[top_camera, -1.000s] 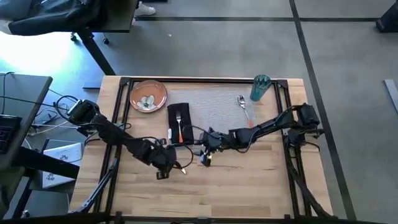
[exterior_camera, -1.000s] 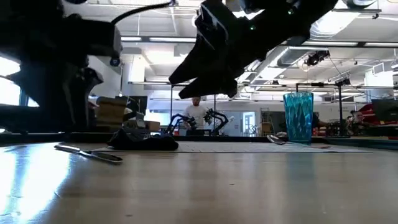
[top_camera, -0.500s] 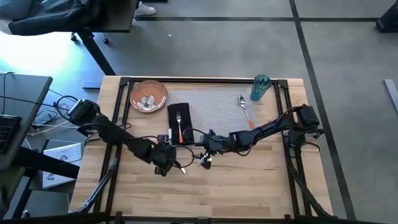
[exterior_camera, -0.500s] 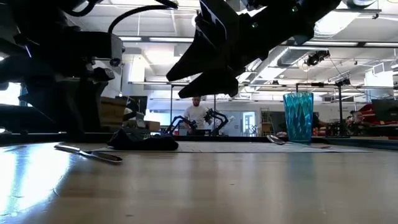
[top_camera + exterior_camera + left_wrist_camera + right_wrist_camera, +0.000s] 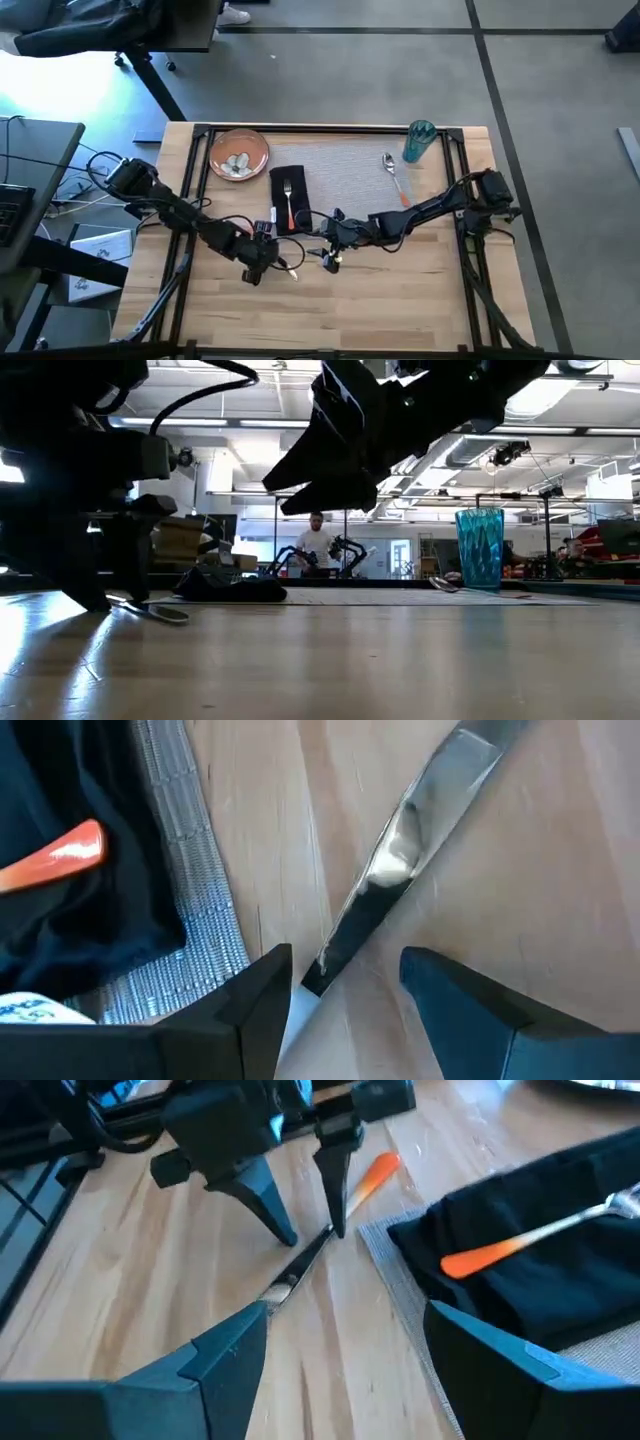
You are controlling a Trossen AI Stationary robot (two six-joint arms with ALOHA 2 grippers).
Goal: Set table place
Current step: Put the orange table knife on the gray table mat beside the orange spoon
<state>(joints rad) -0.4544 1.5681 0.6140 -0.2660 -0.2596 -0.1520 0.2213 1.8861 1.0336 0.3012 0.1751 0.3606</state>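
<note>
no readable text, labels or numbers

A workshop room with a grey floor and a bright ceiling.

Grey concrete floor (image 5: 360, 70), crossed by dark seams (image 5: 492, 75), is spreading around the work area in the high view, and a dark desk (image 5: 35, 160) with loose cables (image 5: 85, 185) is sitting at one side, with an office chair (image 5: 100, 25) farther back. In the low view, strip lights (image 5: 250, 422) are glowing along the white ceiling, ducts (image 5: 470, 450) are running overhead, a person (image 5: 316, 543) in a white top is standing far back, and stacked boxes (image 5: 180, 540) are sitting near a bright window (image 5: 10, 470).
</note>
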